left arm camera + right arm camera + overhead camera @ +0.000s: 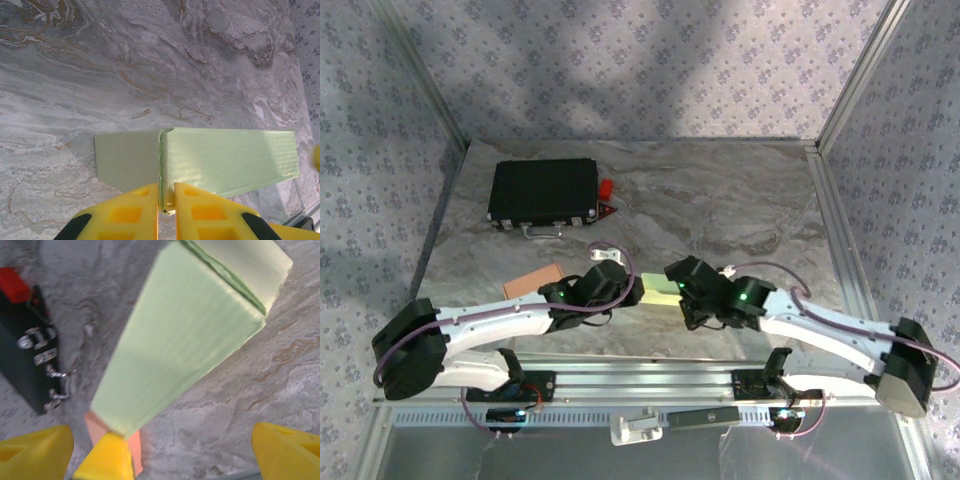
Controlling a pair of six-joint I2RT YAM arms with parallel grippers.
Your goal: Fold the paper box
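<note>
Left claw pinching paper box seam, 6 o'clock on counter; right claw wide, released, so approx half-folded, flaps to do.

the bench is viewed from above and behind the arm bases, from far off. each wrist camera is held close over the marble, aimed past its own yellow fingers. the paper box is shared by all three views.
</note>
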